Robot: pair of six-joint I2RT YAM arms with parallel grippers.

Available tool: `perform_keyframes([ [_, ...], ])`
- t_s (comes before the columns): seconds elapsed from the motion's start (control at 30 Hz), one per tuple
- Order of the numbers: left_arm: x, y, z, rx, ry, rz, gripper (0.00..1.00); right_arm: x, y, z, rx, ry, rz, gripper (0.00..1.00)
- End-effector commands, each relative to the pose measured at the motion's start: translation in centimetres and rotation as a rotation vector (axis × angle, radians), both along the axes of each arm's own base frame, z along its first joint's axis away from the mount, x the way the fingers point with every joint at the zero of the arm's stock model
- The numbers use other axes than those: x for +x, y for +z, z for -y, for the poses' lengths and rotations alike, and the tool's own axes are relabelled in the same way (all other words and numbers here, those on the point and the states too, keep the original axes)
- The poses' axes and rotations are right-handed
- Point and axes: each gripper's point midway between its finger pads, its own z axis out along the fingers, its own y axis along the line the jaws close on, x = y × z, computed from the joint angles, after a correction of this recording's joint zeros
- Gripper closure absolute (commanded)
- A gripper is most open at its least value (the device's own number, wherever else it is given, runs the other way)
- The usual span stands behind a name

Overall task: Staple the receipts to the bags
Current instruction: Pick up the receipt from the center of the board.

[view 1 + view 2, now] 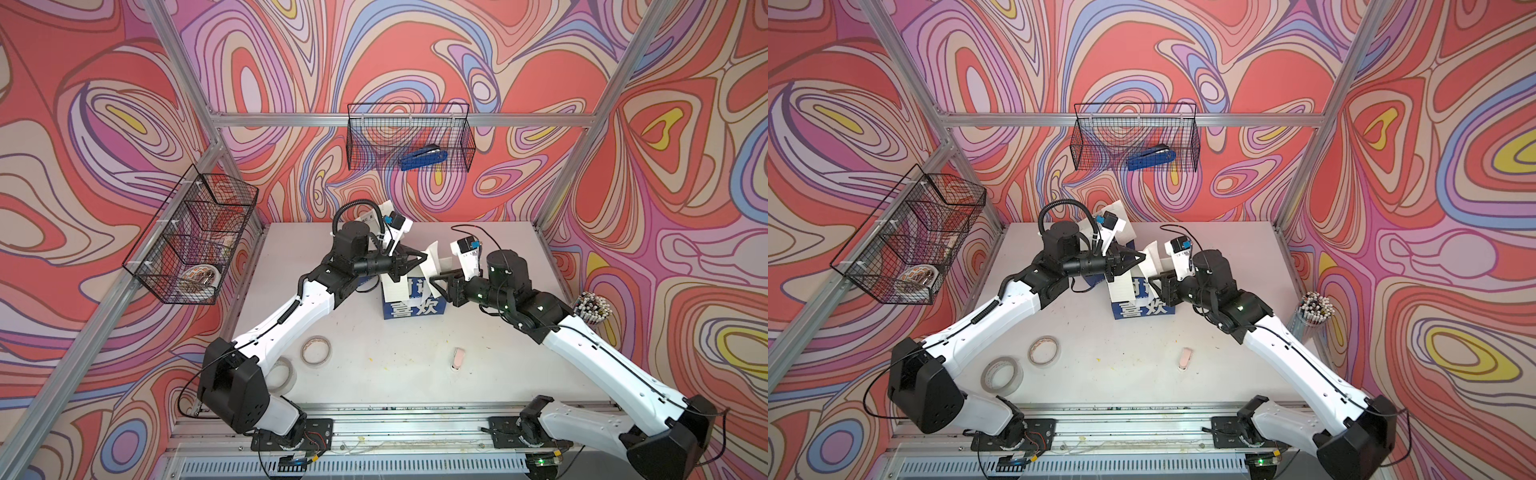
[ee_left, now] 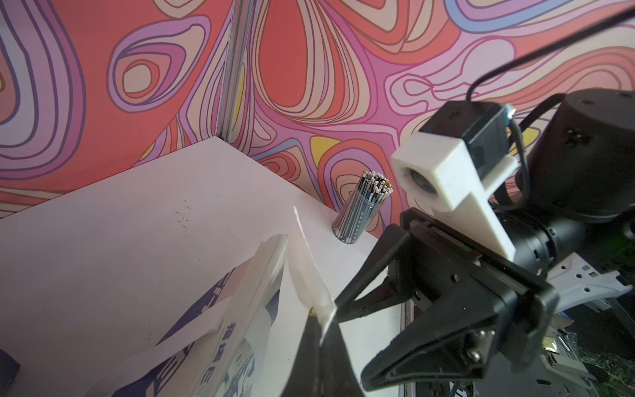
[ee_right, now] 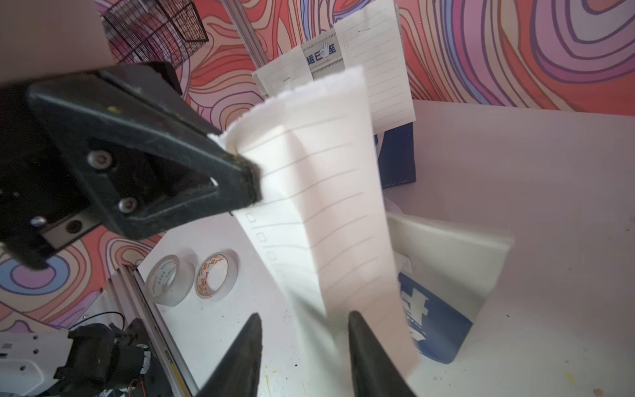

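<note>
See left pincer [image 3: 252, 187] clamped on lined receipt [image 3: 326, 192], right pincer [image 3: 304, 314] parted astride its lower end; blue Chinese-lettered bag [image 1: 415, 309] beneath, 12 o'clock of worktop [image 1: 519, 353] centre.

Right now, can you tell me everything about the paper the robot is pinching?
The receipt is a thin white paper slip with faint grey lines and checkboxes down one side. Its top edge looks torn and fuzzy. The left gripper pinches that end, so it hangs curved in front of the blue-and-white bag. Its lower part dips between the open fingers of the right gripper.
</note>
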Motion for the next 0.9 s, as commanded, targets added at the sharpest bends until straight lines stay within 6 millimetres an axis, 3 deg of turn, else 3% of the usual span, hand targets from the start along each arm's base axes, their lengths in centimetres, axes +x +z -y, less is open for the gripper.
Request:
perform_keyframes([
  [0.0,-2.9,1.7,-0.3,-0.006,-0.108,0.117,1.0,-1.6,1.8,0.2,-0.047,0.092,0.172,0.4],
  [0.13,-6.3,1.7,-0.5,0.006,-0.29,0.22,1.0,-3.5,2.9,-0.3,-0.071,0.216,0.26,0.33],
  [0.27,-9.1,1.7,-1.0,0.014,-0.426,0.298,1.0,-3.8,3.1,0.0,-0.11,0.252,0.36,0.22],
  [0.47,-10.9,0.9,-1.7,0.07,-0.515,0.389,1.0,-7.2,2.8,-1.1,-0.128,0.48,0.493,0.21],
  [0.6,-11.5,0.9,-1.8,0.061,-0.544,0.415,1.0,-9.8,2.5,-2.6,-0.043,0.663,0.471,0.29],
  [0.8,-12.1,1.2,-1.7,0.032,-0.56,0.434,1.0,-9.0,2.1,-3.4,0.005,0.662,0.404,0.62],
  [0.87,-12.0,1.3,-1.7,0.031,-0.548,0.447,1.0,-8.7,1.7,-3.5,0.008,0.66,0.378,0.66],
])
